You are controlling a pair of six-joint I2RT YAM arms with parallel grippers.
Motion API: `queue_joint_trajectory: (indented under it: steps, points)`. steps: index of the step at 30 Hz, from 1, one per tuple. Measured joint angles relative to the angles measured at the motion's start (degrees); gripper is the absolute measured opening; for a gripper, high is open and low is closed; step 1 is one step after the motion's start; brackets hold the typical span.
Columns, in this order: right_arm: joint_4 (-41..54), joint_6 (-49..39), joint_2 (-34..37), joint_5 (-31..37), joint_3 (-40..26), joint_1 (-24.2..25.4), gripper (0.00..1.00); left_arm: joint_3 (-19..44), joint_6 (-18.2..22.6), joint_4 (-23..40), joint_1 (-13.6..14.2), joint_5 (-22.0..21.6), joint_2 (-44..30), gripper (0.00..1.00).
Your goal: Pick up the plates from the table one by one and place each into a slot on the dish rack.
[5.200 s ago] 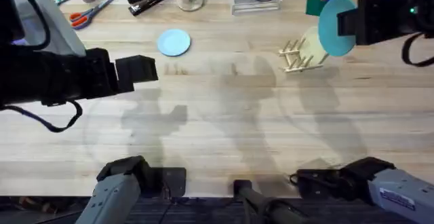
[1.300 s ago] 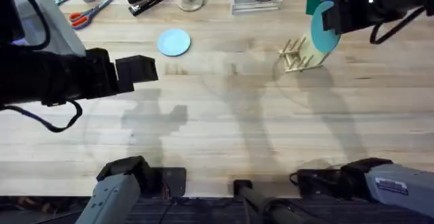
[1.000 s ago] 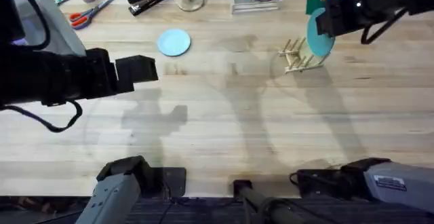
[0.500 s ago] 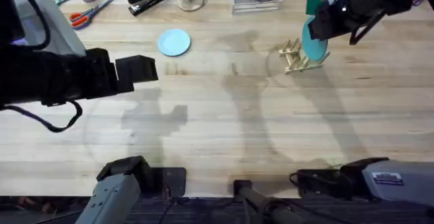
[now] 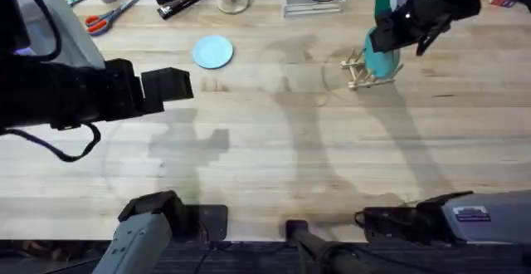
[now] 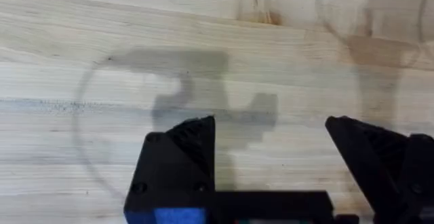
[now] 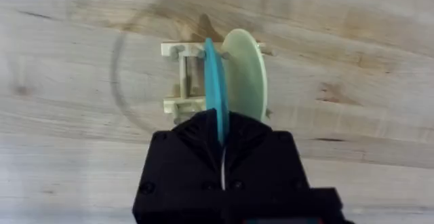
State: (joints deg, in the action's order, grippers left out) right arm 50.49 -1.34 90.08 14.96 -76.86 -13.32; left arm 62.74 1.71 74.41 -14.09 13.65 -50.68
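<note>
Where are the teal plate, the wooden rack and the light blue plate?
teal plate (image 7: 215,91), right wrist view, its thin upright edge.
dish rack (image 5: 358,73), overhead view, its pegs.
light blue plate (image 5: 213,51), overhead view, its flat centre.

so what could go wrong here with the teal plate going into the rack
1. The teal plate is held on edge by the right end effector, right beside the pale yellow plate already standing in the dish rack. It could scrape or knock that plate.
2. The rack looks light, barely wider than a plate. A misaligned push might tip or slide it.
3. If released before it seats between pegs, the plate may roll out onto the table.
</note>
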Motion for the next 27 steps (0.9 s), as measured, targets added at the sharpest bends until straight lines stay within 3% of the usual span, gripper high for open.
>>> queue_joint_trajectory:
  steps: [27]
  points:
    - [-1.0,0.0,5.0,0.0,0.0,0.1,0.028,0.0,0.0,0.0,0.0,0.0,0.0,0.993]
